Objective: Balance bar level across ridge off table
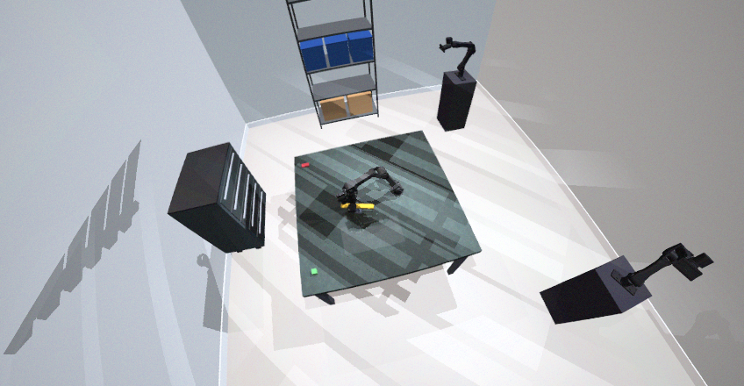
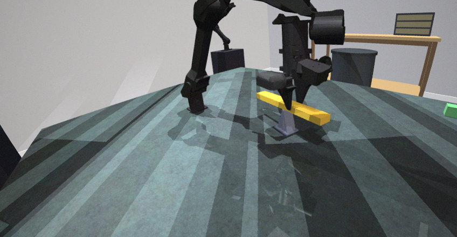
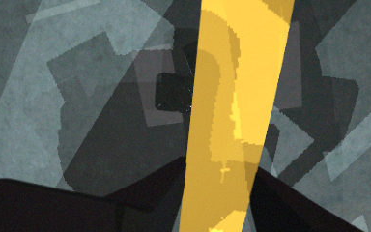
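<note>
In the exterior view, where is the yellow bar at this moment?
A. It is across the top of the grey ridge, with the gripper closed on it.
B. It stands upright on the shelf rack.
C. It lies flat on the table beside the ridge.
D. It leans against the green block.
A: the yellow bar sits across the grey ridge, both ends off the table, and the gripper clamps its middle.

Striped teal table [image 2: 134, 176] — carries arm base [image 2: 196, 109], grey ridge [image 2: 286, 124], green block [image 2: 450, 110], red block [image 1: 304, 164].
</note>
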Action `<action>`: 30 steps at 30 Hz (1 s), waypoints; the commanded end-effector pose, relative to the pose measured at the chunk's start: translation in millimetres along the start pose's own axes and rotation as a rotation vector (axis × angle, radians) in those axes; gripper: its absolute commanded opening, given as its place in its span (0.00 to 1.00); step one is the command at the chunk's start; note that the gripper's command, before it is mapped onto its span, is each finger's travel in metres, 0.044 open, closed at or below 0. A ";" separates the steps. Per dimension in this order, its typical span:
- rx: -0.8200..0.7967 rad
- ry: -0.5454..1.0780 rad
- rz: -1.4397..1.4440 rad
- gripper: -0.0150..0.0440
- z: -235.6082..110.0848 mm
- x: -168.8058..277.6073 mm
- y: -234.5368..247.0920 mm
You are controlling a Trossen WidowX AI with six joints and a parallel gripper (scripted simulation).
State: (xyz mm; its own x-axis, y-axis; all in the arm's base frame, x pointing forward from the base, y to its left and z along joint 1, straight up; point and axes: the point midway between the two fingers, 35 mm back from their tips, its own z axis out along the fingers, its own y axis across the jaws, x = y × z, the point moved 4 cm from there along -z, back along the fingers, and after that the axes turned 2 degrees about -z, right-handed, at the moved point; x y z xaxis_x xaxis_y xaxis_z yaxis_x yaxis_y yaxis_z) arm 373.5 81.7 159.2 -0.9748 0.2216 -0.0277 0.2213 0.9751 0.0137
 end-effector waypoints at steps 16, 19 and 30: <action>0.000 -0.001 -0.002 0.25 2.3 -0.2 0.0; 0.000 -0.001 -0.002 0.25 2.4 -0.2 -0.1; 0.000 -0.001 -0.002 0.25 3.3 -0.3 -0.1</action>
State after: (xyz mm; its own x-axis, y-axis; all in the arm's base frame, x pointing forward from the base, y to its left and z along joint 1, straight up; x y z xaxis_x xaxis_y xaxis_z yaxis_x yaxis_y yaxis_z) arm 373.6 81.7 157.7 -0.9747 0.2217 -0.0289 0.2214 0.9751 0.0141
